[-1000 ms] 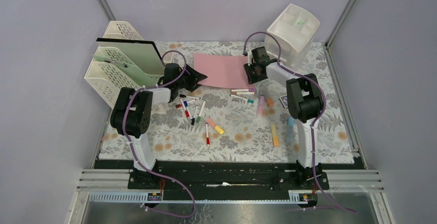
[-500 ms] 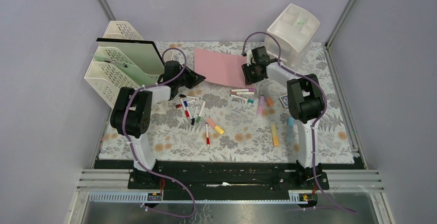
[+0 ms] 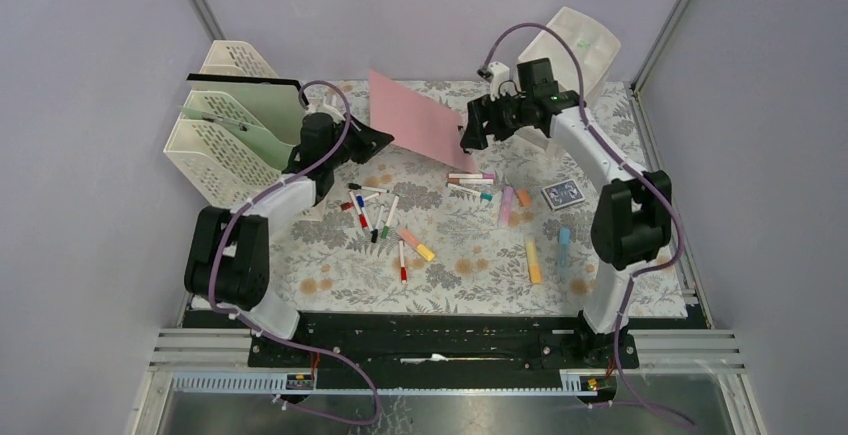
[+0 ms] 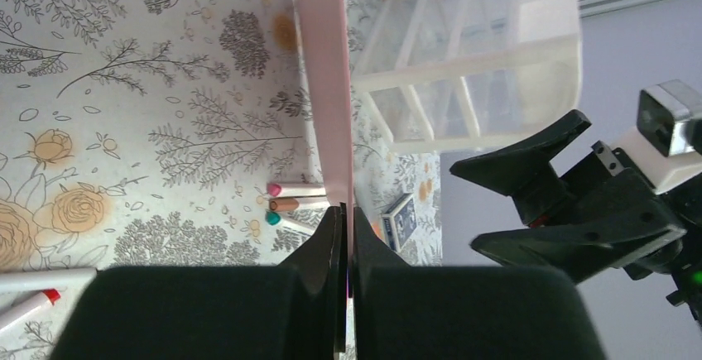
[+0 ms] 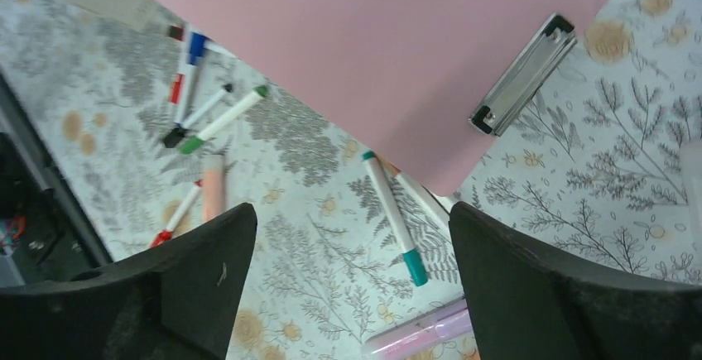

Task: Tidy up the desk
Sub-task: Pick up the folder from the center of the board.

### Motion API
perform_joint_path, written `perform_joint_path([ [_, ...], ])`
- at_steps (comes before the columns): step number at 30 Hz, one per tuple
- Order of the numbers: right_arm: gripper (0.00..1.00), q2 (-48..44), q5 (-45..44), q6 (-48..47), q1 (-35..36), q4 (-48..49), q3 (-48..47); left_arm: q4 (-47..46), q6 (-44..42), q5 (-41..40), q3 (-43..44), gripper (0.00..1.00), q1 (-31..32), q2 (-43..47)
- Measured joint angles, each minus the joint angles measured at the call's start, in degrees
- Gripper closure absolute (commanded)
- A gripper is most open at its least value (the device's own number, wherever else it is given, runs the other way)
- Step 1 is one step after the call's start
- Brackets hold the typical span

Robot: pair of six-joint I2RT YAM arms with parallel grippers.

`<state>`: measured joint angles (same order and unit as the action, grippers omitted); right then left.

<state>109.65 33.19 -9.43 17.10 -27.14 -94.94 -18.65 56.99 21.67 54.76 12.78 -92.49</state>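
The desk (image 3: pixel 455 270) is a fern-and-flower cloth strewn with pens. A pink clipboard (image 3: pixel 415 120) stands tilted above its far middle, lifted at one corner. My left gripper (image 3: pixel 383 140) is shut on that corner; in the left wrist view the board (image 4: pixel 327 87) runs edge-on out from between the closed jaws of my left gripper (image 4: pixel 346 211). My right gripper (image 3: pixel 473 131) hovers open just off the board's right edge, holding nothing. From the right wrist the pink clipboard (image 5: pixel 372 45) with its metal clip (image 5: pixel 521 74) fills the top, ahead of the right gripper (image 5: pixel 352 219).
Several markers (image 3: pixel 375 210) and highlighters (image 3: pixel 533 260) lie scattered mid-desk, with a card deck (image 3: pixel 563 193) at the right. A cream file rack (image 3: pixel 225 140) with a green folder stands at back left. A white drawer unit (image 3: pixel 580 50) sits at back right.
The left gripper closed on the pink clipboard and raised it off the cloth. The right gripper opened, let the board go, and rose.
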Motion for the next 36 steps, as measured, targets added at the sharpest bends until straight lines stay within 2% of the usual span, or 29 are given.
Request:
perform_joint_path([
  [5, 0.00, -5.60, 7.19, 1.53, -1.18, 0.17, 0.68, -1.88, 2.01, -0.96, -4.11, 1.00, 0.00, 6.38],
  [10, 0.00, -9.09, 13.90, 8.85, -1.84, 5.05, 5.79, -2.01, 4.83, -1.49, -5.05, 1.00, 0.00, 10.14],
  [14, 0.00, -12.04, 19.26, 21.38, -1.92, 15.21, 14.25, -1.99, 7.56, -2.80, -5.11, 1.00, 0.00, 13.64],
  [19, 0.00, -13.49, 23.87, 37.70, -2.29, 29.14, 19.76, -2.89, 11.63, -5.35, -5.79, 1.00, 0.00, 18.29],
  [22, 0.00, -13.81, 25.90, 51.49, -2.62, 43.89, 23.34, -3.78, 14.01, -7.28, -6.10, 1.00, 0.26, 20.72],
  [28, 0.00, -13.81, 24.74, 74.07, -2.73, 67.25, 27.26, -5.81, 17.42, -12.37, -6.12, 1.00, 2.05, 24.17],
  [36, 0.00, -13.81, 17.79, 78.68, -1.92, 69.02, 23.85, -9.57, 21.11, -15.45, -5.57, 1.00, 4.85, 24.30],
])
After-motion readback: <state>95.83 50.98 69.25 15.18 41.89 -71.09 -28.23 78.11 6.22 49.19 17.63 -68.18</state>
